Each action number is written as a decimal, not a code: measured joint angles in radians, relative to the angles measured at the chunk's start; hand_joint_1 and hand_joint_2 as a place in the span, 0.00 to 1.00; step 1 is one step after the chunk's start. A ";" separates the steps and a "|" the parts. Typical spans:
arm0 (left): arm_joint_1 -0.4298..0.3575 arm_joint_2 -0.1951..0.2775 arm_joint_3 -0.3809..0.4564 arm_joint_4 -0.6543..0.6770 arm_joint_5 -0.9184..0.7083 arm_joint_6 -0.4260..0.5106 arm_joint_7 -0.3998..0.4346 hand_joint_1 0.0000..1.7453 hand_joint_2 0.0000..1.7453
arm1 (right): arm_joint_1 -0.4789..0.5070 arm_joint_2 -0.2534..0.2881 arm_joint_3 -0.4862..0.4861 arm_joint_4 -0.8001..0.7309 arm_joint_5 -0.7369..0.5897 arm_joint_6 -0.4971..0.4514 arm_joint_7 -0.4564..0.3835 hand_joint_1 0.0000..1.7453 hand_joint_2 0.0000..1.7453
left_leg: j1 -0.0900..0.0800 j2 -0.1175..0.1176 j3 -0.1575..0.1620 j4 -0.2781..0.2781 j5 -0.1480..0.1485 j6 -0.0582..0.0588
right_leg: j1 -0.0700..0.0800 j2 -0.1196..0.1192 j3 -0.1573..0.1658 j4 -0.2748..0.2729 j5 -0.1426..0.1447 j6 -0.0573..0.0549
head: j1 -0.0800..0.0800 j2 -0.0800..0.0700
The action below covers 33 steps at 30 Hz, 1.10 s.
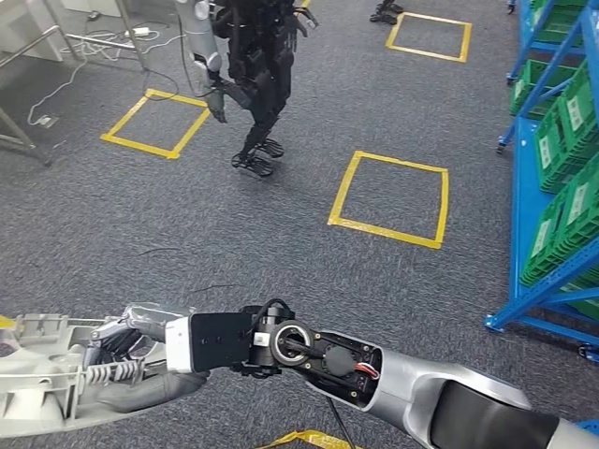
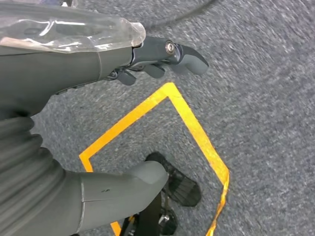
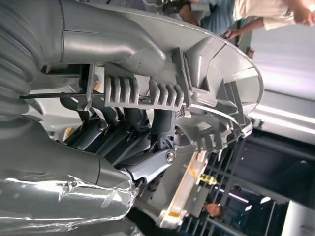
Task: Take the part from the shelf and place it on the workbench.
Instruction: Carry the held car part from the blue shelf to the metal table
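Note:
The part [image 1: 38, 369] is a long light-grey moulded plastic piece with ribs and a row of fins, at the lower left of the head view. My right arm reaches across from the lower right, and my right hand [image 1: 145, 348] grips the part at its near end. In the right wrist view the fingers [image 3: 148, 142] curl around the part's ribbed frame [image 3: 208, 73], with the thumb pressed on its other side. My left hand [image 2: 111, 59] hangs over the grey carpet, holding nothing, fingers and thumb apart.
A blue shelf [image 1: 526, 215] with green bins [image 1: 576, 201] stands at the right edge. Yellow taped squares [image 1: 389, 196] [image 1: 155, 122] mark the carpet. Another dark humanoid robot [image 1: 257, 65] stands ahead. Cables [image 1: 70, 65] lie at the far left. People [image 3: 237, 14] stand beyond the part.

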 joint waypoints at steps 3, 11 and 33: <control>-0.003 -0.004 0.000 0.000 -0.002 0.004 0.019 0.00 1.00 | 0.001 0.000 0.000 0.000 0.000 0.002 0.001 0.97 1.00 | 0.001 0.065 -0.093 0.190 -0.092 -0.012 | 0.000 -0.035 0.000 -0.006 0.003 -0.005 | -0.017 0.000; -0.005 -0.016 0.000 0.000 -0.002 0.013 0.033 0.00 1.00 | 0.000 0.000 0.001 0.003 0.000 0.006 0.002 0.97 1.00 | 0.009 0.134 0.019 -0.023 0.011 -0.014 | 0.008 -0.105 -0.004 0.023 -0.024 0.025 | -0.019 0.000; -0.001 -0.040 0.017 0.000 -0.004 0.021 0.045 0.00 1.00 | -0.005 0.002 0.000 0.005 -0.005 0.010 0.000 0.97 1.00 | 0.005 0.015 -0.060 0.093 -0.041 -0.019 | -0.007 -0.021 -0.008 0.002 0.000 0.002 | -0.006 0.000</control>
